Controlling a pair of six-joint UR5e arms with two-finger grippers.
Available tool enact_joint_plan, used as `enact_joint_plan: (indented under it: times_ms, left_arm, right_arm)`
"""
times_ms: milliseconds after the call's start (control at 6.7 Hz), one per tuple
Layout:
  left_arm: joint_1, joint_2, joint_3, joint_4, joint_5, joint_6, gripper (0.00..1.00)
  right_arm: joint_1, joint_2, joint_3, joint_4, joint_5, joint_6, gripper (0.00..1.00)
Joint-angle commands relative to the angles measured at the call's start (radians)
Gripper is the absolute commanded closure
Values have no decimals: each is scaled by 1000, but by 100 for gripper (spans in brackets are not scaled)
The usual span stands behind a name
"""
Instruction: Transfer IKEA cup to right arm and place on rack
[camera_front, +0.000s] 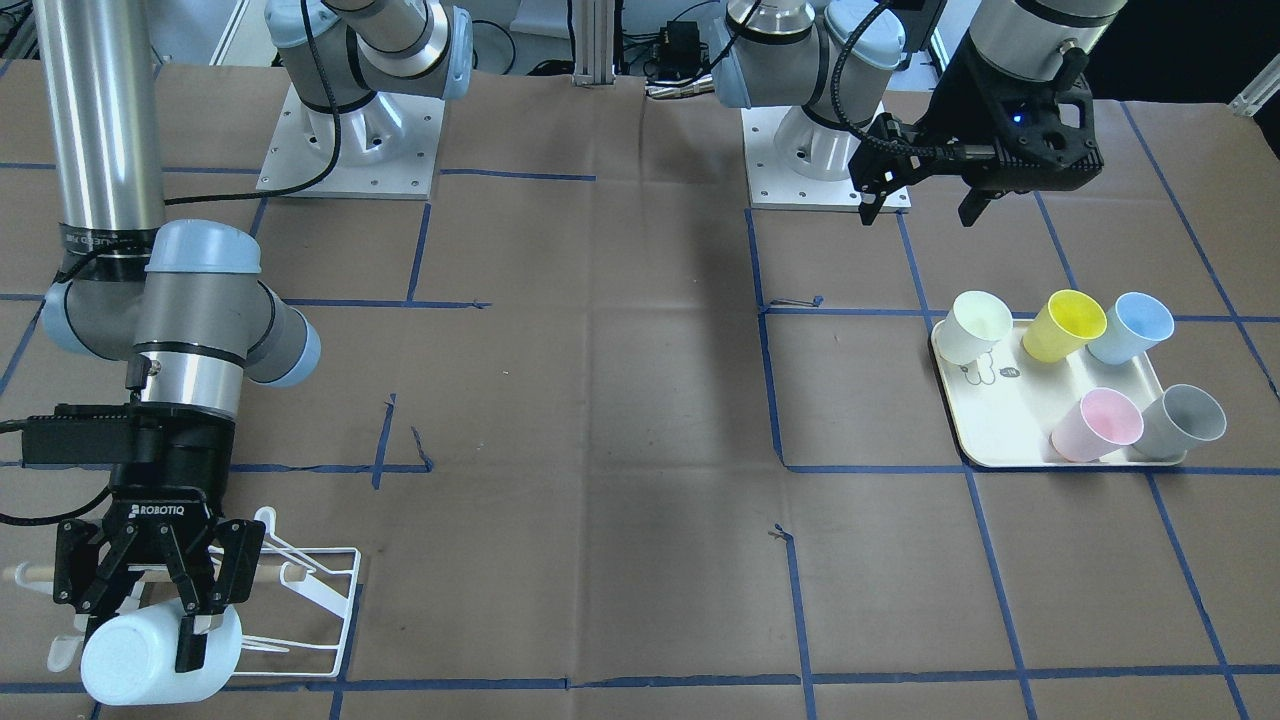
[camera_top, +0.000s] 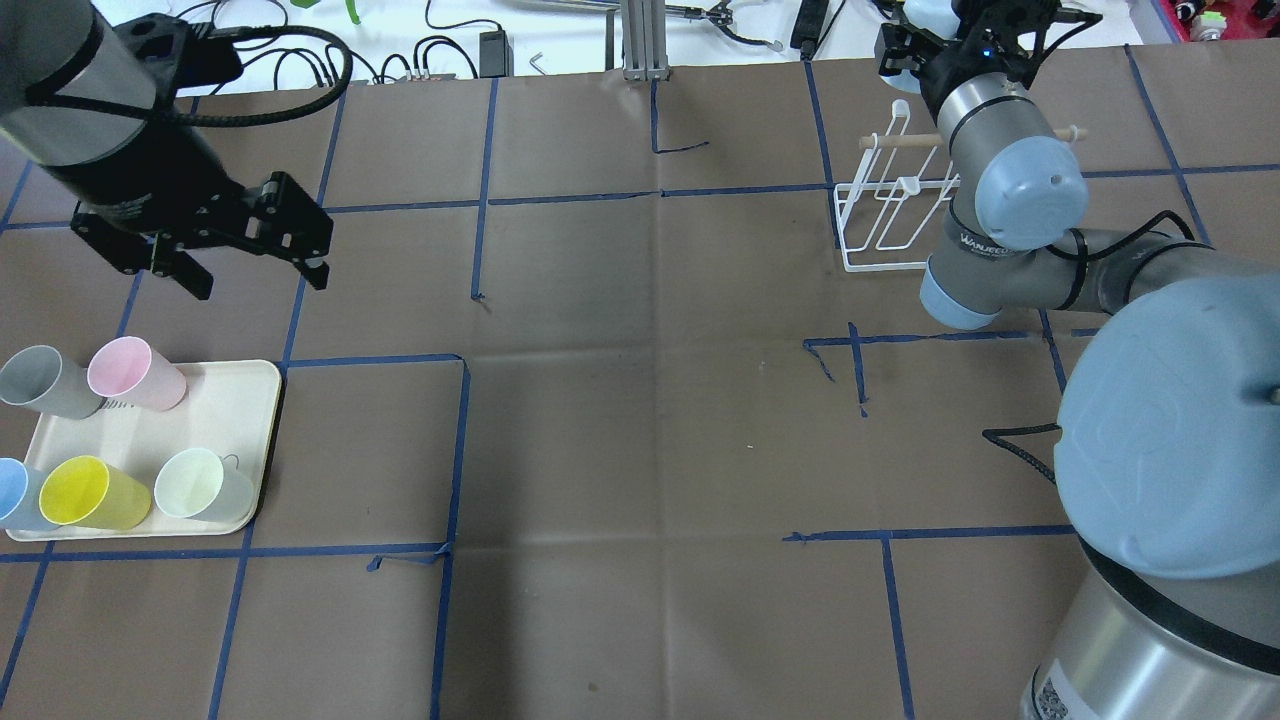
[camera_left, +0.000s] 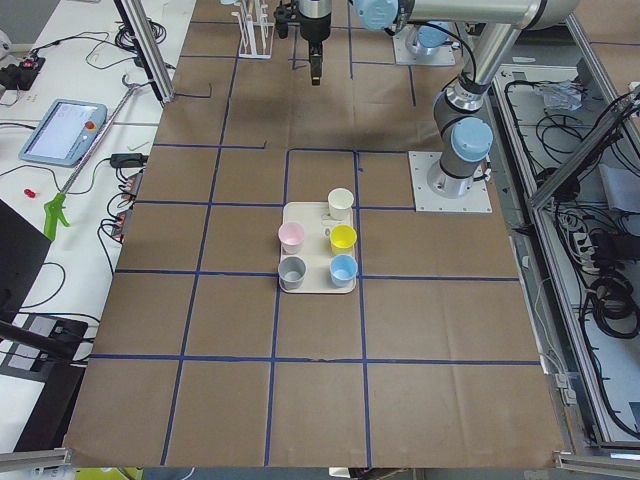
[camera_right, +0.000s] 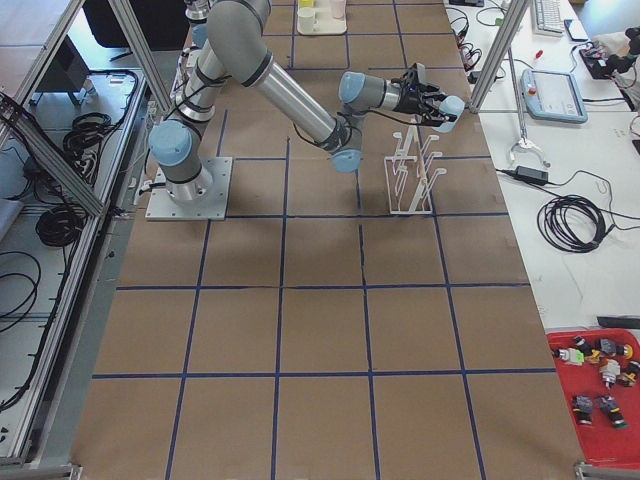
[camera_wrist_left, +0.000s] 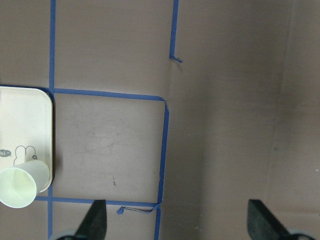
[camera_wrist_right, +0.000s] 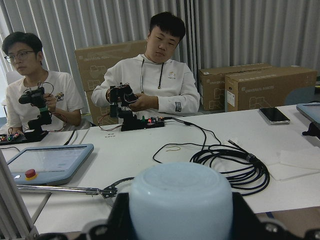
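The pale blue IKEA cup (camera_front: 125, 668) lies on its side, base outward, clamped in the right claw (camera_front: 145, 628) marked ROBOTIQ, the right arm (camera_front: 190, 340) stretched level just above the rack (camera_front: 325, 600), while the left claw (camera_front: 920, 212) hangs spread wide over the counter (camera_front: 600, 400).

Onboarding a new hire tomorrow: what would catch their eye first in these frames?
The right gripper is shut on a pale blue cup, held sideways by the white wire rack at the operators' edge of the table. At the other end, a cream tray holds five pastel cups. The open, empty left gripper hangs above the table beside it.
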Motion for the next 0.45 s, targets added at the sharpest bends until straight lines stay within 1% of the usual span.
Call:
enact_joint_plan:
  times_ms: [0, 149, 299]
  left_arm:
    - [199, 122, -184, 5, 9, 203, 5]
    - [280, 164, -278, 64, 36, 322, 5]
    - [351, 191, -347, 115, 38, 419, 4]
  right_arm:
    - [-6, 24, 26, -4, -3, -3, 83]
    - [-5, 31, 26, -4, -3, -3, 83]
    - [-3, 42, 23, -4, -3, -3, 83]
